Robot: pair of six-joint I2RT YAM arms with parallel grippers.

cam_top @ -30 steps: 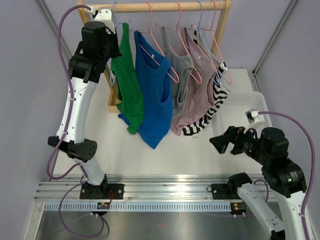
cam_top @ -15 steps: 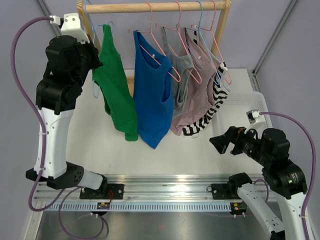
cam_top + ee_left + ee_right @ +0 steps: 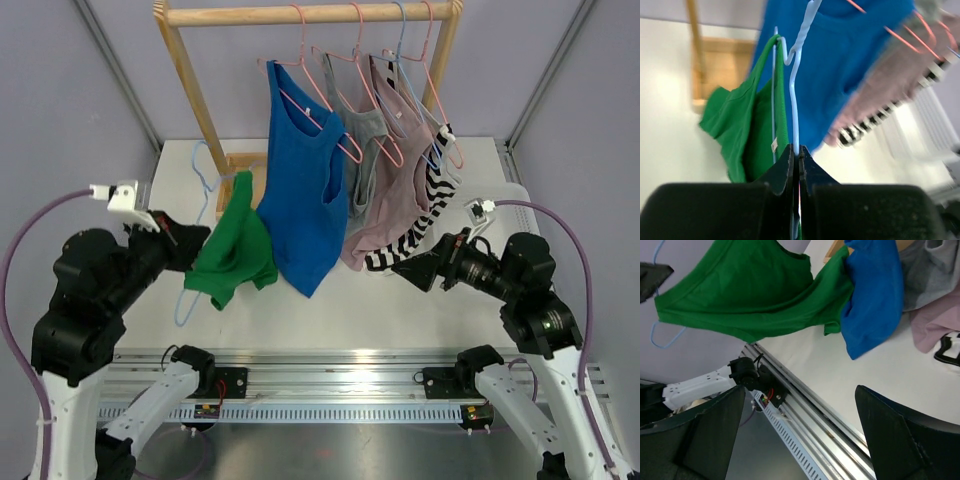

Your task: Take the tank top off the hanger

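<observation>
One bunched green tank top point(image 3: 232, 255), hanger point(image 3: 794, 100) in pinched left gripper point(image 3: 799, 155); right gripper point(image 3: 800, 390) apart.

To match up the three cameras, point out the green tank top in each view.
Top external: green tank top, left of centre.
Left wrist: left of centre, on the pale blue hanger.
Right wrist: across the top left.
Shared landmark: blue tank top, just to its right in every view.

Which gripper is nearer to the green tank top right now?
Left. The left gripper is shut on the pale blue hanger carrying the green tank top; the right gripper hangs open beyond the blue tank top, touching nothing.
</observation>
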